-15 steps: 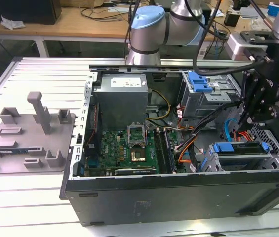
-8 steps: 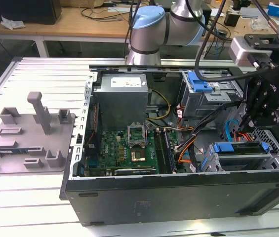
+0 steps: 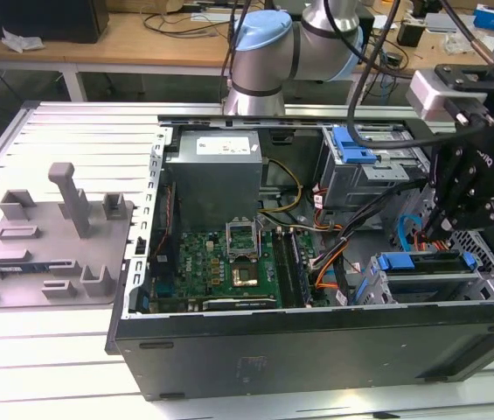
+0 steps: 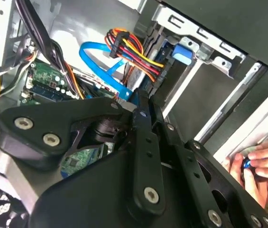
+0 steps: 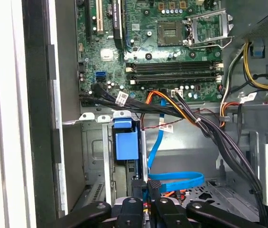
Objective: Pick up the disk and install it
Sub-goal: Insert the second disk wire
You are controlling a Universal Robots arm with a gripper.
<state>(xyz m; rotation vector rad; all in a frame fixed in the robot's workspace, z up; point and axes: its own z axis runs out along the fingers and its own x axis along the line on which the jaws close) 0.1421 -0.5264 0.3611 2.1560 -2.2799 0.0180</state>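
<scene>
The disk [image 3: 430,282] stands on edge in the lower drive bay at the exterior view's right, inside the open computer case [image 3: 316,346]. Its blue bracket [image 3: 426,261] runs along its top edge. In the first wrist view the bracket's blue end [image 5: 125,145] sits in the bay's metal frame. In the second wrist view it [image 4: 183,53] shows at the bay's mouth. My gripper [image 3: 437,226] hangs just above the disk, among the cables. Its black fingers [image 5: 141,190] stand together, shut, with a blue flat cable [image 5: 174,179] and a bundle of coloured power wires [image 4: 131,52] right beside the tips.
The motherboard [image 3: 229,262], the grey power supply box [image 3: 216,175] and an upper bay with a blue latch [image 3: 354,144] share the case. A grey fixture plate [image 3: 54,245] lies at the exterior view's left. A person's hand [image 4: 262,164] pinches a small blue part outside the case wall.
</scene>
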